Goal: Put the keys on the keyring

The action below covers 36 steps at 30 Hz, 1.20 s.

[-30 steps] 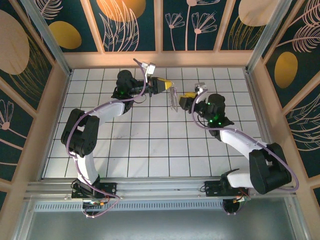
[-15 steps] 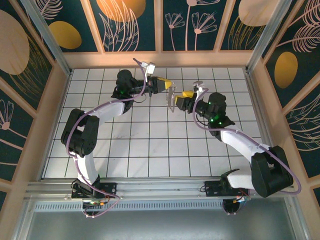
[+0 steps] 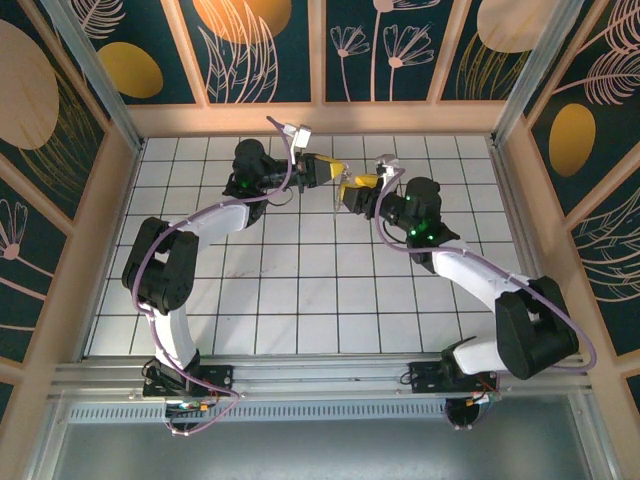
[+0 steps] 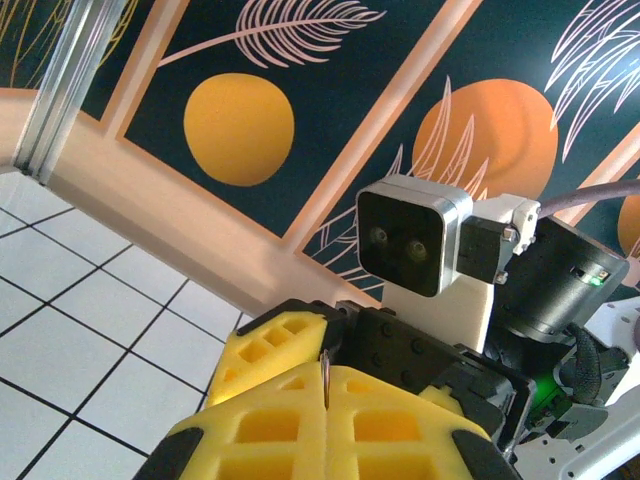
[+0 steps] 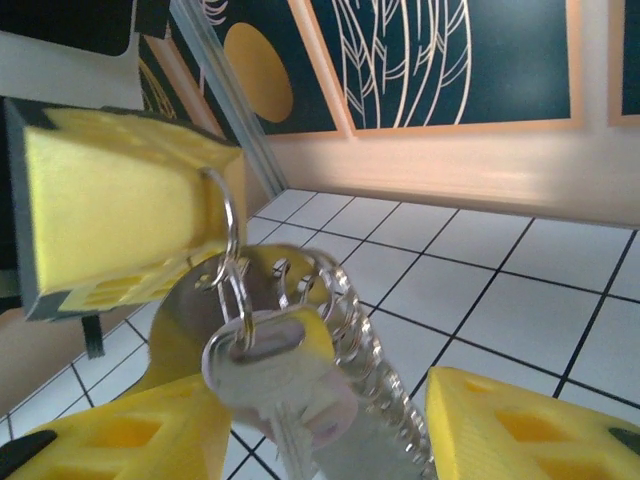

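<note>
The left gripper (image 4: pixel 325 398) clamps the keyring (image 5: pixel 231 210). The key (image 5: pixel 272 372) hangs between the right gripper's (image 5: pixel 320 440) parted fingers. Threading doesn't seem done; next, close the right gripper on the key.

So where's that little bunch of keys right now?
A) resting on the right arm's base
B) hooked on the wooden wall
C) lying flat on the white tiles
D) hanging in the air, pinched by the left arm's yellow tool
D: the right wrist view shows the keyring clamped in the yellow pads of the left tool, with the key hanging below it, off the floor.
</note>
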Tool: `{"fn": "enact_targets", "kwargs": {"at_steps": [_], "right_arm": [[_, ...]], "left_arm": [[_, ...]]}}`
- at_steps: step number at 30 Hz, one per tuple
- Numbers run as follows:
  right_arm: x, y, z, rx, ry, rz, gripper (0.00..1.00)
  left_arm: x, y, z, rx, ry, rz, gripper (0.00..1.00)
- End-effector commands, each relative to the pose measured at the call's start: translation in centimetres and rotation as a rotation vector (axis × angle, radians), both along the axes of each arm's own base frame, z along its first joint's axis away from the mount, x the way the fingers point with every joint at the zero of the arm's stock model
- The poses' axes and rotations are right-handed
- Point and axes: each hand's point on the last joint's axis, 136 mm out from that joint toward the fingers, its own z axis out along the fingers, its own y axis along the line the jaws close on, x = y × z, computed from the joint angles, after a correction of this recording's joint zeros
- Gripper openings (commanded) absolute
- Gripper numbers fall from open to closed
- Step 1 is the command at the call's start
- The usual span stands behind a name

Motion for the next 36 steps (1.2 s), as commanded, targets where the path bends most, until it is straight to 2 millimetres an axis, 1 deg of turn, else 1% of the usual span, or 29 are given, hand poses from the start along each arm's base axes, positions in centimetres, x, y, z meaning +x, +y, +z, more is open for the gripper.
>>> {"fn": "enact_targets", "kwargs": {"at_steps": [1, 5, 15, 16, 25, 32, 36], "right_arm": [[1.0, 0.1, 2.1, 0.008, -0.068, -0.029, 0.5], [0.8, 0.4, 2.0, -0.003, -0.069, -0.006, 0.36], [-0.8, 0.8, 1.2, -0.029, -0.068, 0.059, 0.02], [-0.9, 0.8, 1.1, -0.031, -0.066, 0.06, 0.0], [-2.0, 1.1, 0.9, -0.047, -0.057, 0.085, 0.0], [-2.6, 2.7, 0.1, -0.069, -0.04, 0.126, 0.0], [-2.6, 3.5, 0.1, -0.079, -0.041, 0.141, 0.0]], "left_arm": [[-0.2, -0.2, 2.0, -0.027, -0.065, -0.002, 0.0], [-0.2, -0.3, 2.1, -0.029, -0.069, -0.002, 0.0], [0.2, -0.3, 2.6, -0.036, -0.075, 0.016, 0.0], [0.2, -0.3, 2.5, -0.035, -0.073, 0.017, 0.0], [0.6, -0.1, 2.9, -0.046, -0.081, 0.045, 0.0], [0.6, -0.1, 3.1, -0.054, -0.081, 0.053, 0.0], [0.6, 0.0, 3.1, -0.055, -0.078, 0.053, 0.0]]}}
